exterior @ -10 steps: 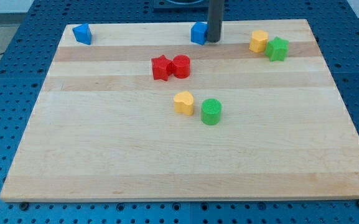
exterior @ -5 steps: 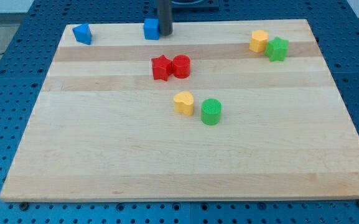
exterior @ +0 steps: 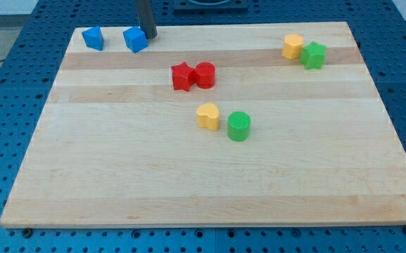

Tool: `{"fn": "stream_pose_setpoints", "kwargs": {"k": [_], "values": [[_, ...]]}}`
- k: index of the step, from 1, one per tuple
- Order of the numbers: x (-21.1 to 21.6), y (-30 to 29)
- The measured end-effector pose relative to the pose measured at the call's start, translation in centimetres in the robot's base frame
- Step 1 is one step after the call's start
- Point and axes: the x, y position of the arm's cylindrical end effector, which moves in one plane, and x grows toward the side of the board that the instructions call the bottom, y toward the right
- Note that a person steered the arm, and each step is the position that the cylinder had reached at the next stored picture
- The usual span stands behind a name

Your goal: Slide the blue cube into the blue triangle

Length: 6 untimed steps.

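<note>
The blue cube point(exterior: 135, 39) sits near the board's top edge, left of centre. The blue triangle point(exterior: 93, 38) lies to its left near the top-left corner, with a small gap between them. The dark rod comes down from the view's top, and my tip point(exterior: 148, 36) touches the cube's right side.
A red star-like block point(exterior: 181, 76) and a red cylinder point(exterior: 205, 74) sit together at the board's upper middle. A yellow heart point(exterior: 207, 115) and a green cylinder point(exterior: 238, 126) sit at centre. A yellow block point(exterior: 292, 46) and a green star point(exterior: 314, 55) sit at top right.
My tip has moved left along the top edge and pushed the blue cube left with it, from top centre to close beside the blue triangle. The other blocks have not moved.
</note>
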Motion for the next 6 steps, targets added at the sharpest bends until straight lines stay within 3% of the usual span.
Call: {"fn": "stream_pose_setpoints", "kwargs": {"k": [2, 6], "values": [[2.6, -0.8], [2.6, -5.8]]}}
